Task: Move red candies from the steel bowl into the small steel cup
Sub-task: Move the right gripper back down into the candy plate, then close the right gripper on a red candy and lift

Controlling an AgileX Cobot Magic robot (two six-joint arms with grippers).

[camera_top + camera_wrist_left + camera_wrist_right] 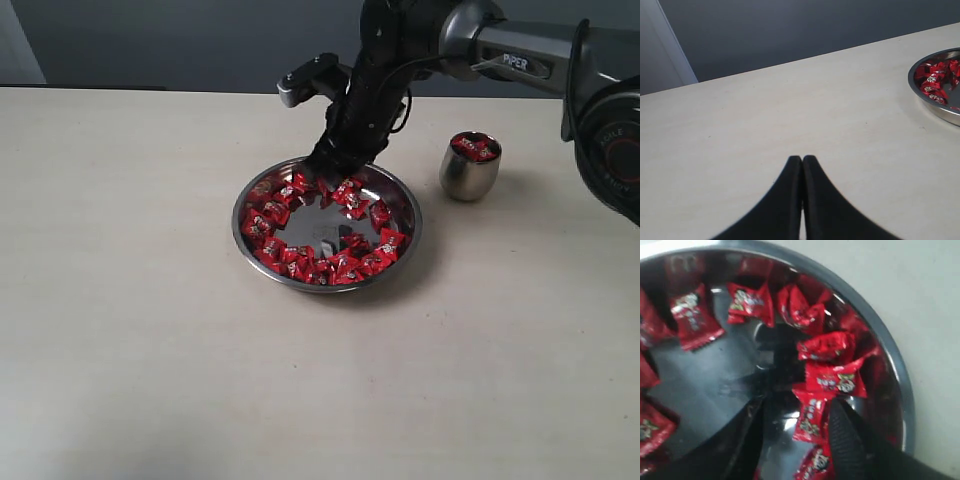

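The steel bowl (243, 222) sits mid-table with red candies (272, 215) ringed round its flat bottom. My right gripper (325, 170) reaches down into the bowl's far side. In the right wrist view the right gripper (797, 407) is open, its fingers low over the bowl's floor, and one red candy (811, 416) lies between them, close to one finger (842, 440). The small steel cup (468, 172) stands upright to the right of the bowl with red candies (475, 146) in it. My left gripper (802, 159) is shut on nothing, above bare table, left of the bowl (940, 111).
The pale table (130, 300) stretches wide around the bowl and cup. The right arm (520, 60) spans above the cup from the right. A dark wall (200, 40) runs behind the table's far edge.
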